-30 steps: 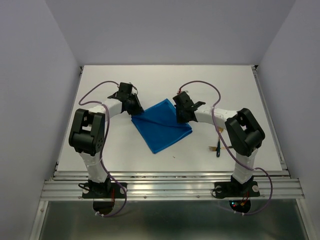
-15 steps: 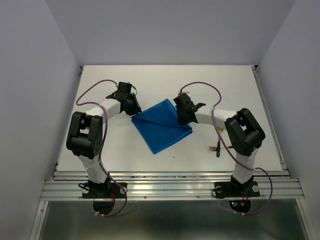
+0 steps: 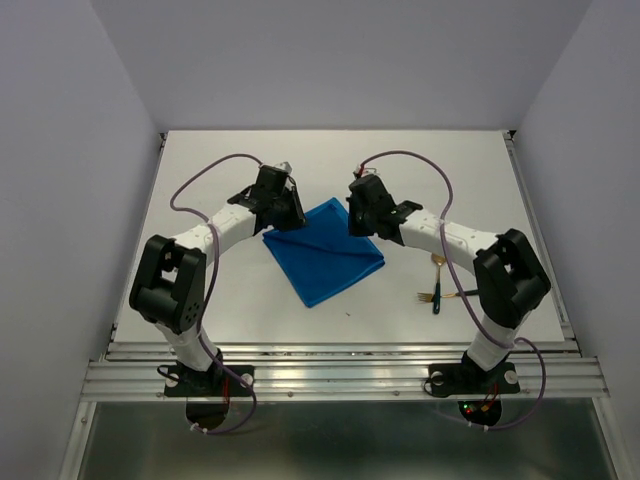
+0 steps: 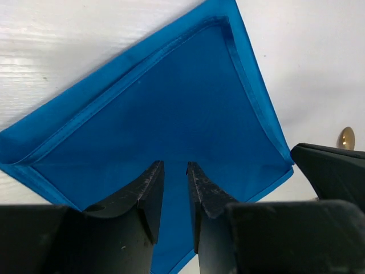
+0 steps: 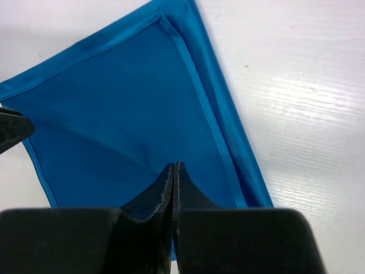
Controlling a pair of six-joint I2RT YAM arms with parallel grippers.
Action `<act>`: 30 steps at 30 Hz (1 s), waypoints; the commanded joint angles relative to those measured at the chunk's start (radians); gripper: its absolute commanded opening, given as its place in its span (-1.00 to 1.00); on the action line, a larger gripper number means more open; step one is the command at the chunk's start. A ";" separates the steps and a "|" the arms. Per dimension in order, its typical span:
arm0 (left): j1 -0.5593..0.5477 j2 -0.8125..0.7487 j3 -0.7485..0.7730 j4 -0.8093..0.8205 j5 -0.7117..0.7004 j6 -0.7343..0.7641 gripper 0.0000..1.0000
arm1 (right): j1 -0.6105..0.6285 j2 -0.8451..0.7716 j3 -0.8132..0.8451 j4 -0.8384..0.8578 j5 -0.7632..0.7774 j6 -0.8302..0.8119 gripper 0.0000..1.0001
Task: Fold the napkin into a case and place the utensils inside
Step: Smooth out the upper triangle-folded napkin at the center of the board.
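Contact between closed right end effector (image 5: 173, 167) and napkin (image 5: 114, 108) is absent.

A white tabletop (image 3: 480, 170) fills the middle of the space, its surface faintly grained in the wrist views. Plain, pale lavender-grey walls close it in: a back wall (image 3: 340, 60), a left wall (image 3: 60, 150) and a right wall (image 3: 600, 130), all bare. A ribbed aluminium rail (image 3: 340, 375) runs along the near edge, with a dull grey-green surface (image 3: 340, 440) below it. The light is soft and even, casting only faint shadows.
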 commanded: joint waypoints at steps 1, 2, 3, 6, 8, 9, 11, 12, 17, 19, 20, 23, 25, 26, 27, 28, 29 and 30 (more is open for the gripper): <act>-0.004 0.065 0.001 0.039 0.046 0.028 -0.30 | 0.011 0.069 0.000 0.019 -0.047 0.063 -0.99; -0.004 0.081 0.006 0.036 0.042 0.031 -0.30 | 0.011 0.080 -0.003 0.022 -0.049 0.067 -0.99; -0.004 0.094 0.016 0.036 0.039 0.034 -0.30 | 0.011 0.089 -0.006 0.025 -0.047 0.069 -0.99; -0.001 0.162 0.046 0.028 0.019 0.048 -0.30 | 0.011 0.125 -0.007 0.029 -0.026 0.069 -0.99; 0.003 0.182 0.053 0.030 0.000 0.056 -0.30 | 0.011 0.149 -0.009 0.034 -0.006 0.060 -0.99; 0.004 0.193 0.059 0.030 -0.003 0.061 -0.30 | 0.011 0.157 -0.011 0.032 0.000 0.058 -0.99; 0.010 0.225 0.072 0.019 -0.013 0.065 -0.30 | 0.011 0.169 -0.015 0.031 0.025 0.057 -0.99; 0.012 0.231 0.078 0.012 -0.017 0.067 -0.30 | 0.011 0.172 -0.018 0.031 0.031 0.057 -0.99; 0.010 0.170 0.064 0.021 -0.024 0.045 -0.30 | 0.011 0.140 -0.020 0.011 0.019 0.046 -0.99; 0.010 0.122 0.066 0.019 -0.020 0.035 -0.30 | 0.011 0.096 -0.011 -0.004 0.008 0.047 -0.99; 0.010 0.105 0.066 0.016 -0.020 0.033 -0.30 | 0.011 0.073 -0.015 -0.004 0.012 0.049 -0.99; 0.010 0.058 0.072 -0.007 -0.040 0.030 -0.30 | 0.011 -0.001 -0.043 -0.003 0.055 0.037 -0.99; 0.012 0.042 0.078 -0.037 -0.085 0.034 -0.30 | 0.011 -0.016 -0.070 -0.007 0.078 0.020 -0.99; 0.013 0.039 0.075 -0.044 -0.099 0.041 -0.30 | 0.011 -0.019 -0.084 -0.006 0.080 0.009 -0.99; 0.015 0.036 0.072 -0.050 -0.115 0.045 -0.30 | 0.011 -0.015 -0.096 -0.006 0.081 0.006 -0.99; 0.024 0.035 0.061 -0.056 -0.125 0.054 -0.30 | 0.011 -0.009 -0.122 -0.007 0.080 0.006 -0.99; 0.029 0.035 0.053 -0.056 -0.122 0.059 -0.30 | 0.011 0.003 -0.132 -0.006 0.081 0.008 -0.99; 0.042 0.033 0.038 -0.059 -0.122 0.062 -0.30 | 0.011 0.007 -0.144 -0.007 0.086 0.011 -0.99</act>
